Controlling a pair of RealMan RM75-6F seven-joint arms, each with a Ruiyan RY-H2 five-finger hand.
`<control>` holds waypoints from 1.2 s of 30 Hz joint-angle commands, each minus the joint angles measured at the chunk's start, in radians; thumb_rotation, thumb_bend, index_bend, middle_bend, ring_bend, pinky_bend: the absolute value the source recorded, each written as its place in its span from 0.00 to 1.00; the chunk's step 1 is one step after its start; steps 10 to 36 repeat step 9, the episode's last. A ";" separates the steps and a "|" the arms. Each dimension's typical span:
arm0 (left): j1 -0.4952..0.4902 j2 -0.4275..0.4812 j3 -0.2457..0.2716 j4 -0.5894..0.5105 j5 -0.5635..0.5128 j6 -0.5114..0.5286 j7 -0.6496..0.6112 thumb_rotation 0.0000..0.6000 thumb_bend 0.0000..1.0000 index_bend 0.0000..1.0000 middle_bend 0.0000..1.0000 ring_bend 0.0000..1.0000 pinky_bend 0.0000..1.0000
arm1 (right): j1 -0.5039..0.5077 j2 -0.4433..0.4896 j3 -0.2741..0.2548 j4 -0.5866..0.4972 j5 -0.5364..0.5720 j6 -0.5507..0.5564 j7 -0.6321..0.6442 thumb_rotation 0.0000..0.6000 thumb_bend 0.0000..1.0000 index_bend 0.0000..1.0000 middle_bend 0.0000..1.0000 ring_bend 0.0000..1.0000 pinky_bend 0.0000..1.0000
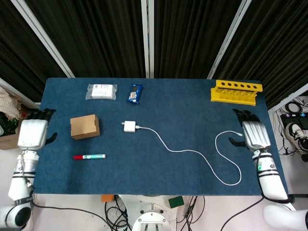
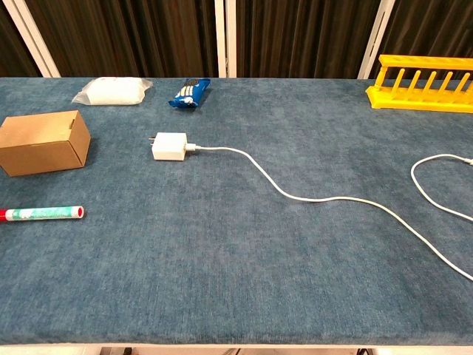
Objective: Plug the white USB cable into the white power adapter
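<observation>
The white power adapter [image 1: 129, 126] lies flat on the blue worktop [image 1: 183, 110], a little left of centre, with the white USB cable [image 1: 192, 152] plugged into its right side. From the plug the cable runs right and toward the near edge in a loose curve, then loops round near the right side of the worktop and ends in a free connector that lies close to the right edge. In the chest view the adapter's prongs show on its left face, and nothing touches it.

The left hand [image 1: 32, 133] hangs off the left edge of the worktop, well apart from the adapter, its fingers [image 1: 42, 113] spread and holding nothing. The right hand [image 1: 254, 134] sits over the right part of the worktop, just beside the cable's free end but not touching it, fingers likewise apart and empty. Neither hand shows in the chest view.

A brown cardboard box [image 1: 84, 126] stands to the left of the adapter, and a marker pen [image 1: 89, 156] with a red cap lies nearer than the box. At the far side rest a clear plastic packet [image 1: 101, 91] and a small blue snack wrapper [image 1: 135, 93] side by side. A yellow rack [image 1: 236, 92] stands in the far right corner.
</observation>
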 commanded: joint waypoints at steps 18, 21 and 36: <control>0.246 0.035 0.145 -0.137 0.238 0.198 -0.015 1.00 0.17 0.23 0.23 0.23 0.28 | -0.239 -0.022 -0.095 -0.052 -0.266 0.189 0.057 1.00 0.21 0.13 0.18 0.07 0.17; 0.246 0.035 0.145 -0.137 0.238 0.198 -0.015 1.00 0.17 0.23 0.23 0.23 0.28 | -0.239 -0.022 -0.095 -0.052 -0.266 0.189 0.057 1.00 0.21 0.13 0.18 0.07 0.17; 0.246 0.035 0.145 -0.137 0.238 0.198 -0.015 1.00 0.17 0.23 0.23 0.23 0.28 | -0.239 -0.022 -0.095 -0.052 -0.266 0.189 0.057 1.00 0.21 0.13 0.18 0.07 0.17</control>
